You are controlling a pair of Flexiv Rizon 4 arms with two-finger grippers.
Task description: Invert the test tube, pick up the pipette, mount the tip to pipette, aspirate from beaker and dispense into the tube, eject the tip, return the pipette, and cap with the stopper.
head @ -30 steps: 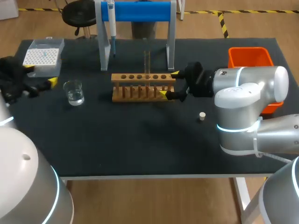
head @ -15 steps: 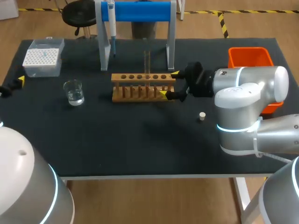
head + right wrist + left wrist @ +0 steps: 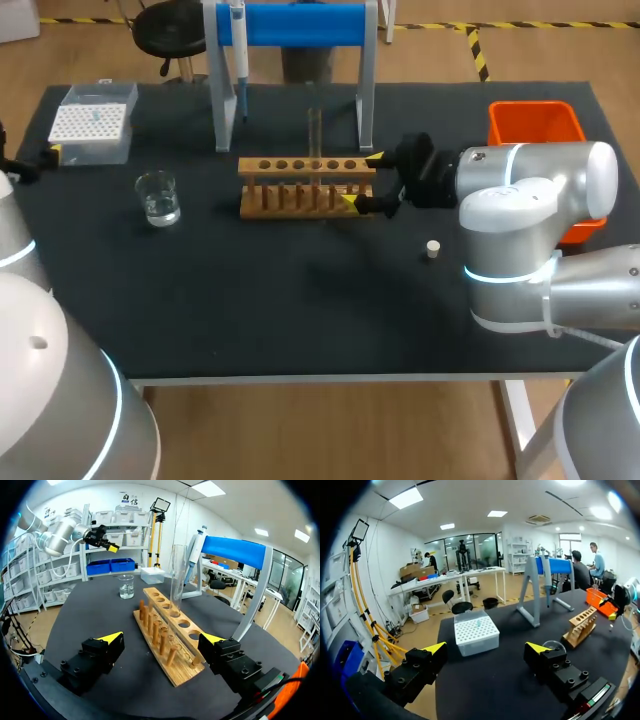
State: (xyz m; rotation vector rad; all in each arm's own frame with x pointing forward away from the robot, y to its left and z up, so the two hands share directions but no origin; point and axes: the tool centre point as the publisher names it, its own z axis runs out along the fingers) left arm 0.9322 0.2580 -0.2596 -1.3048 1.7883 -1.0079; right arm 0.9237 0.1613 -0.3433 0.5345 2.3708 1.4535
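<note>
A long rack of pale wood [image 3: 305, 187], with a row of round holes on top and pegs along its side, is lying in the middle of the dark matte table [image 3: 300, 300]. The thin clear glass test tube [image 3: 314, 135] is standing upright in one of its holes. The right gripper [image 3: 361, 180] is waiting at the right end of the rack with its fingers wide apart, one yellow tip at each side of that end, and it is holding nothing. The slim white and blue pipette [image 3: 239, 60] is hanging on the white stand with a round blue bar [image 3: 300, 25]. The small clear glass beaker [image 3: 157, 197], the transparent plastic box of white tips [image 3: 92, 123] and the small pale cylindrical stopper [image 3: 432, 249] are resting on the table, and the orange plastic bin [image 3: 535, 125] is sitting at the right edge.

The left gripper [image 3: 487, 648] is also spread open and empty, with the tip box ahead of it. Since a second ago it is drawing back from the beaker side to the left edge of the table, while the right arm is not changing place.
</note>
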